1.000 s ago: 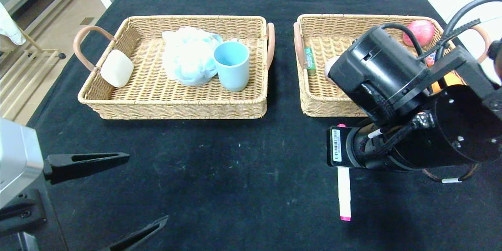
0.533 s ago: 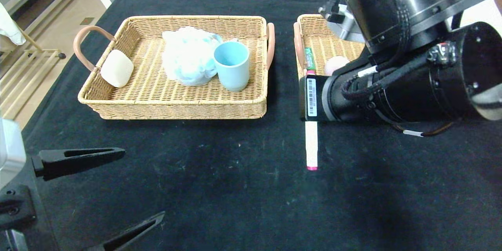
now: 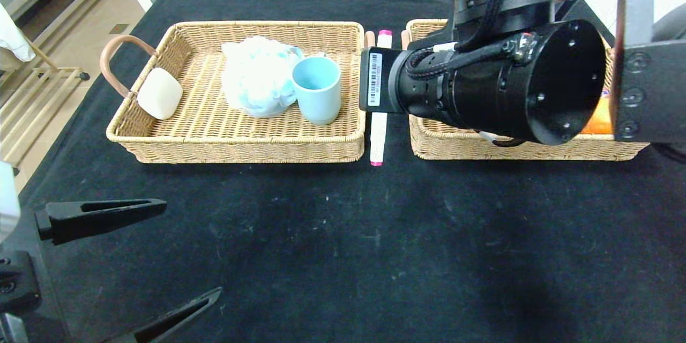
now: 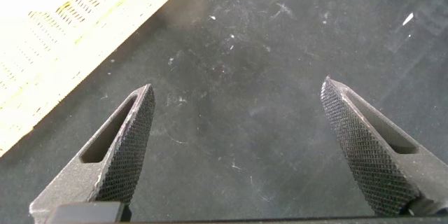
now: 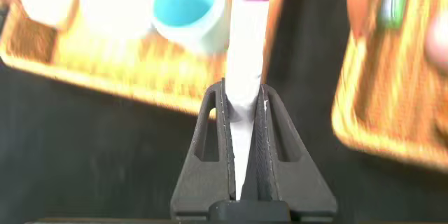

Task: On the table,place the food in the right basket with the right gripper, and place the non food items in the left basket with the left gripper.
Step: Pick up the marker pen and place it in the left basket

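— Black rubbery fingers, spread as wide as they go: that's the left gripper (image 3: 128, 257), low at the near-left corner of the black cloth-covered table (image 3: 321, 236) with nothing between its tips. Well ahead of it sits the left-hand woven wicker basket with brown handles (image 3: 241, 142), with a white rounded soap bar (image 3: 159, 93), a pale blue bath pouf (image 3: 257, 76) and a light blue plastic cup (image 3: 317, 89) in it.

— And the marker?

— The white marker pen with pink caps (image 3: 378, 139) isn't in that claw at all. The right gripper (image 5: 243, 150) has it, fingers pinched narrow on the barrel about midway, so one pink end sticks out past the fingertips and the other runs back under the wrist. It hangs over the dark gap between the two baskets.

— Which way does it lie?

— Long axis fore-and-aft, parallel to the basket walls. From that claw the left basket's near wall is just to its left, the cup just beyond that wall. The right-hand wicker basket (image 3: 514, 147) is on its other side, mostly hidden by the arm.

— A pen isn't food, though.

— No, so it belongs in the left basket, yet the right claw is much the nearer one. I'd guess a short sideways carry to the left clears the rim; kept parallel to the wall, the pen should drop in flat beside the cup.
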`<state>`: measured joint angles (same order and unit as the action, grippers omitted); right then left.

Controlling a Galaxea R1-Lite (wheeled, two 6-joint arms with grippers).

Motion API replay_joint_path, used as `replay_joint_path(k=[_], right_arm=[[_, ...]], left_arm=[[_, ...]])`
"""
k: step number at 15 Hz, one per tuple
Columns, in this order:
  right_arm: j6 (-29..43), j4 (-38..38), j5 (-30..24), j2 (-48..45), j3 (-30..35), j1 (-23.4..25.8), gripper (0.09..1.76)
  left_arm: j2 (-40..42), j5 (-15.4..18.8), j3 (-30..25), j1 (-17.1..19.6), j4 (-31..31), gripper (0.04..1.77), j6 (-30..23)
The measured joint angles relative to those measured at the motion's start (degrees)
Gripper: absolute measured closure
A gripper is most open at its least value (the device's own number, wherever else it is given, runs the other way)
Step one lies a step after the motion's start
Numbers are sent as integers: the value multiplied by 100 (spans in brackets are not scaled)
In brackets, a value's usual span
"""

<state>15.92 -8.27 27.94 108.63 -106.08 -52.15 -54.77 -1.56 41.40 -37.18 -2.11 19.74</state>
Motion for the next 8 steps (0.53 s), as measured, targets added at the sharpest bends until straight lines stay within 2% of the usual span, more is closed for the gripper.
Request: replay_joint_path(k=[5,8], right_arm=[[-700,1520,0,335,88,-7,156],[-1126,2169,-22,545,138,23,156]], left_arm=[[10,-4,0,2,10,9,10],[45,-23,20,0,21,9,10]])
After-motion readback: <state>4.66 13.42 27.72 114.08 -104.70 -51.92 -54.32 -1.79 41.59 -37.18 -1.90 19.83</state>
